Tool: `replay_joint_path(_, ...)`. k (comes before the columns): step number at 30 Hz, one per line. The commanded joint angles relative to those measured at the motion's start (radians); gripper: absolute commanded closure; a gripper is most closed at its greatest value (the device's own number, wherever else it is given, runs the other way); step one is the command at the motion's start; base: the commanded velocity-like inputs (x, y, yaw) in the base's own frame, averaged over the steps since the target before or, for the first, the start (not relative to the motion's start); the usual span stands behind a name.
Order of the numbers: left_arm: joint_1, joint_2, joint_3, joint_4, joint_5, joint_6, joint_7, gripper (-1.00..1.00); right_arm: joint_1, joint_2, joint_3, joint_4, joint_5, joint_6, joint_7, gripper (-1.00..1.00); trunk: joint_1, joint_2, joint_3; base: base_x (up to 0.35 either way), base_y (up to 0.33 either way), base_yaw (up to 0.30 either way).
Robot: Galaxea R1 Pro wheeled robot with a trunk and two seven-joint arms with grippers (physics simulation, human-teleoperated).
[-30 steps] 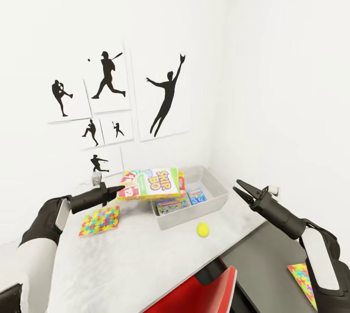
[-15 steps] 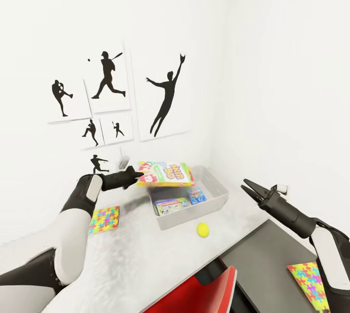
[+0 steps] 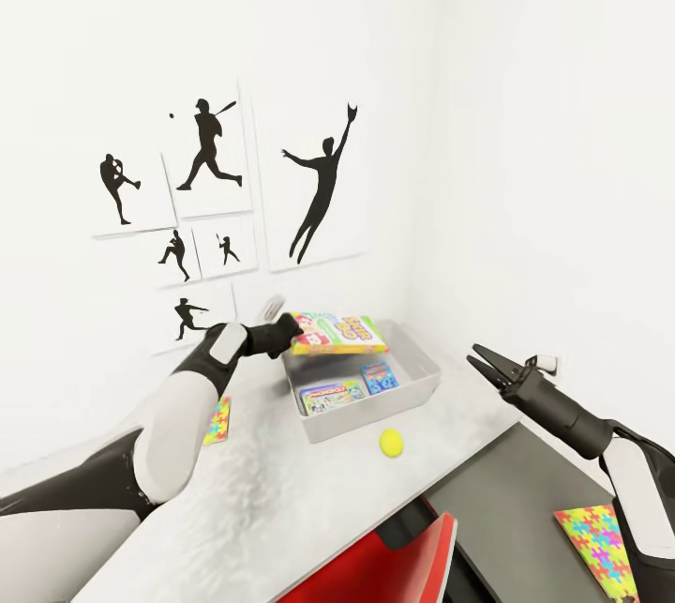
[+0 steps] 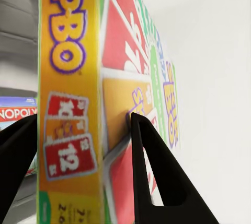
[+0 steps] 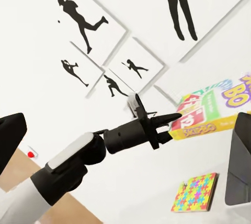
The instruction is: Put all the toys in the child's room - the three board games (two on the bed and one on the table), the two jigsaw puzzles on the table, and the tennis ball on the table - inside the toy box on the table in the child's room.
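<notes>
Skip-Bo board game (image 3: 337, 333) is sitting pinched between the left gripper (image 3: 292, 333) jaws, which are closed on the box's short end; in the left wrist view I'm seeing one finger on each broad face of the box (image 4: 99, 104). I'm holding it flat, mid-frame in the head view, hovering over the toy box (image 3: 417, 380) w/o touching it. Two games are lying inside already. So I'm judging this as the drop-off step: next I'm lowering it over the open tray, then letting go. Right gripper (image 3: 487, 363) at centre right is hanging spread wide, holding nothing. Tennis ball (image 3: 391, 442) is resting on the table (image 3: 281, 509) just in front of the toy box; jigsaw puzzle (image 3: 217, 420) is lying at left, partly behind my left arm.
</notes>
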Motion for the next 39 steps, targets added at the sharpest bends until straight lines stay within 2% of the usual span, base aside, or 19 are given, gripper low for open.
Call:
replay_joint_path(1, -0.006, -0.005, 0.007, 0.0, -0.004, 0.002, 0.006, 1.0, -0.001, 0.0, -0.001, 0.0, -0.001, 0.005, 0.002, -1.0, 0.0, -0.001, -0.001, 0.0, 0.0, 0.0)
replay_joint_path(6, -0.014, -0.013, 0.007, 0.001, -0.004, -0.005, 0.016, 1.0, 0.0, 0.0, -0.012, -0.003, -0.001, 0.007, 0.004, -1.0, 0.0, -0.001, -0.001, 0.0, 0.0, 0.0)
replay_joint_path(15, -0.015, -0.015, 0.007, 0.001, -0.005, -0.004, 0.017, 1.0, 0.024, 0.0, -0.06, -0.014, -0.001, 0.011, 0.019, -1.0, 0.0, -0.001, -0.005, 0.0, 0.0, 0.0)
replay_joint_path(20, -0.015, -0.015, 0.007, 0.001, -0.005, -0.003, 0.017, 1.0, 0.027, 0.001, -0.064, -0.025, -0.001, 0.014, 0.021, -1.0, 0.0, -0.001, -0.013, 0.0, 0.0, 0.0)
replay_joint_path(23, -0.015, -0.014, 0.007, 0.001, -0.005, -0.002, 0.016, 1.0, 0.028, 0.001, -0.063, -0.056, -0.004, 0.038, 0.023, -1.0, 0.0, -0.001, -0.017, 0.0, 0.0, 0.0)
replay_joint_path(26, -0.016, -0.015, 0.007, -0.001, -0.005, 0.0, 0.012, 1.0, 0.032, 0.006, -0.062, -0.088, -0.009, 0.099, 0.031, -1.0, 0.0, -0.001, -0.022, 0.0, 0.0, 0.0)
replay_joint_path(28, -0.015, -0.015, 0.004, -0.001, -0.005, -0.001, 0.01, 1.0, 0.037, 0.007, -0.063, -0.105, -0.012, 0.142, 0.069, -1.0, 0.0, -0.001, -0.025, 0.0, 0.0, 0.0)
replay_joint_path(29, -0.015, -0.015, 0.003, -0.001, -0.005, -0.001, 0.01, 1.0, 0.038, 0.006, -0.062, -0.107, -0.012, 0.148, 0.084, -1.0, 0.0, -0.001, -0.027, 0.0, 0.0, 0.0)
replay_joint_path(32, -0.015, -0.015, 0.0, -0.001, -0.005, -0.002, 0.006, 1.0, 0.04, 0.003, -0.065, -0.113, -0.006, 0.166, 0.188, -1.0, 0.0, -0.001, -0.032, 0.0, 0.0, 0.0)
replay_joint_path(34, -0.015, -0.016, -0.001, -0.003, -0.005, -0.002, 0.004, 1.0, 0.04, 0.002, -0.065, -0.114, -0.003, 0.168, 0.223, -1.0, 0.0, -0.001, -0.035, 0.0, 0.0, 0.0)
replay_joint_path(39, -0.015, -0.019, -0.001, -0.006, -0.005, -0.002, 0.002, 1.0, 0.041, 0.001, -0.068, -0.112, 0.001, 0.17, 0.257, -1.0, 0.0, -0.001, -0.043, 0.0, 0.0, 0.0)
